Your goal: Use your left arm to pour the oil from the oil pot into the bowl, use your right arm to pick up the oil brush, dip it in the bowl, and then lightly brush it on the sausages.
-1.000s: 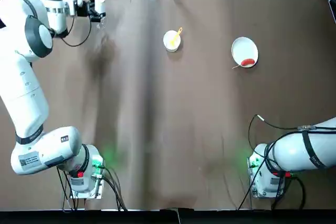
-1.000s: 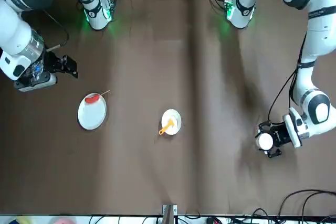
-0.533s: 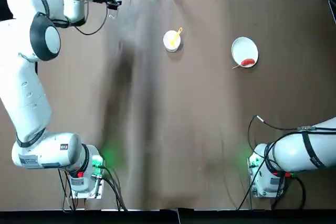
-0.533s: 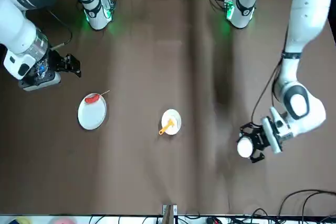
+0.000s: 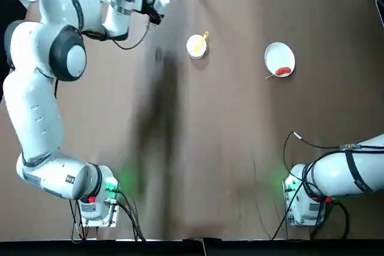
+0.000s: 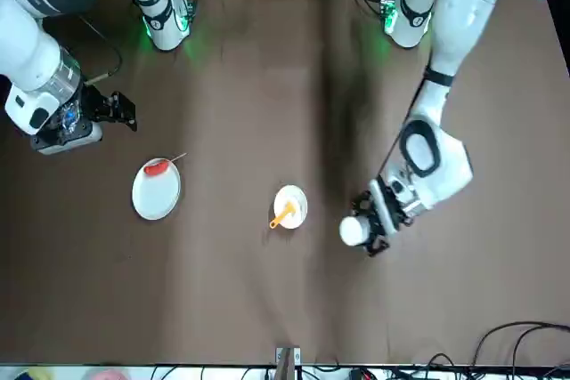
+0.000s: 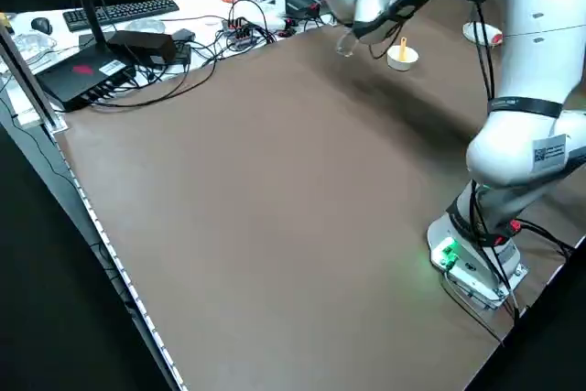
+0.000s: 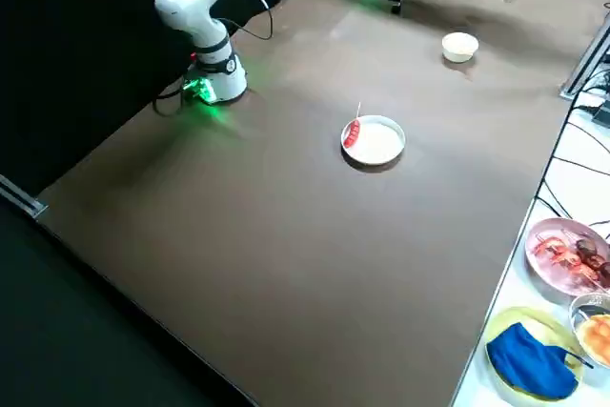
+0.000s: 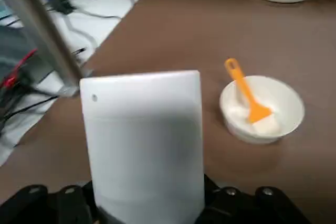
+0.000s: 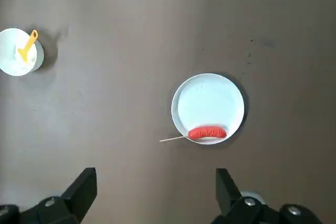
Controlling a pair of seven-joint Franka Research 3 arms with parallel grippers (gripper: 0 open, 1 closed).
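Bowl (image 9: 239, 127) and oil brush (image 9: 245, 87) are both set out on the tabletop (image 6: 214, 300), with the brush leaning in the bowl and its handle poking out over the rim. The oil pot (image 6: 354, 230) is up in the air. The left gripper (image 6: 372, 227) has it pinched between its two fingers, near the bowl but not over it. I see no oil coming out, and I cannot tell if the bowl has oil in it.

So the pot is picked up, and that looks like all that is done. My guess is that the left arm is bringing it to the bowl. It should go over the bowl and tip slowly, or oil could spill or the pot could bump the brush.

The right gripper (image 10: 156, 182) is spread wide with nothing in it, waiting up high on its own side, near the plate (image 10: 207, 100). The red sausage (image 10: 207, 132) lies on the plate, and its stick (image 10: 173, 139) pokes past the edge. Pouring, picking up the brush, dipping it and brushing the sausage are all left to do.
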